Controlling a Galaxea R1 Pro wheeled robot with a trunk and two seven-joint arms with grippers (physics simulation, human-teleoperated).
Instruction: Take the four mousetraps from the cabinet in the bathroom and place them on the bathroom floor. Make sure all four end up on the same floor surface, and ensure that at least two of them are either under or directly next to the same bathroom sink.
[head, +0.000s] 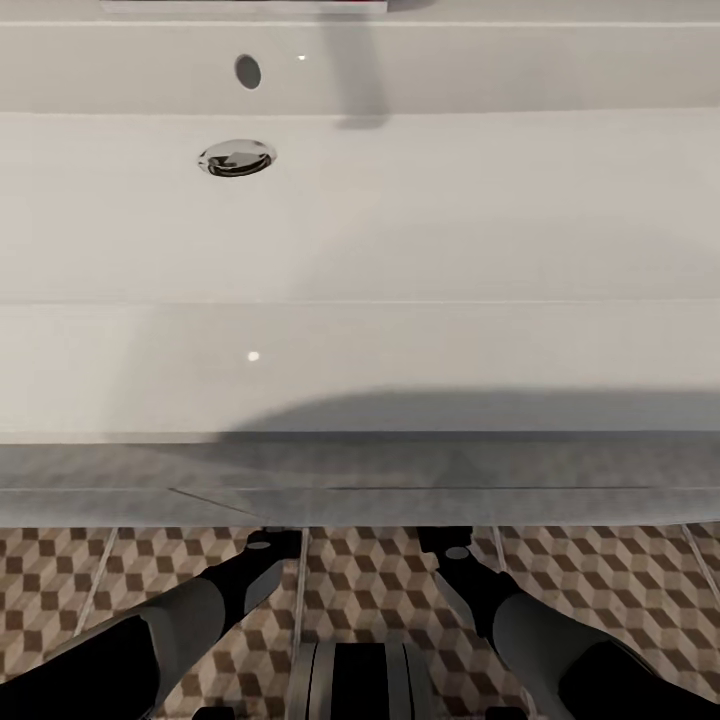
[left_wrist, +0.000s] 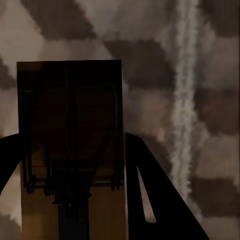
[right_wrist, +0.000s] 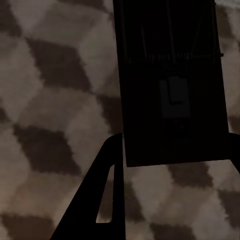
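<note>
I look straight down on the white sink (head: 450, 220), with both forearms reaching under its front edge above the bathroom floor (head: 370, 590). In the left wrist view a tan and dark wooden mousetrap (left_wrist: 70, 125) sits between the black fingers (left_wrist: 150, 195). My left gripper (left_wrist: 70, 142) is shut on it, close above the cube-pattern tiles. In the right wrist view a second, darker mousetrap (right_wrist: 172, 85) is pinched at its near end by my right gripper (right_wrist: 175, 142), also just above the tiles. The cabinet is out of view.
The sink's chrome drain (head: 237, 158) and overflow hole (head: 247, 71) lie at the back left. The vanity's front panel (head: 360, 480) overhangs both wrists. My left forearm (head: 190, 610) and right forearm (head: 520, 620) flank the robot's trunk (head: 360, 680). A pale grout line (left_wrist: 182, 110) runs beside the left mousetrap.
</note>
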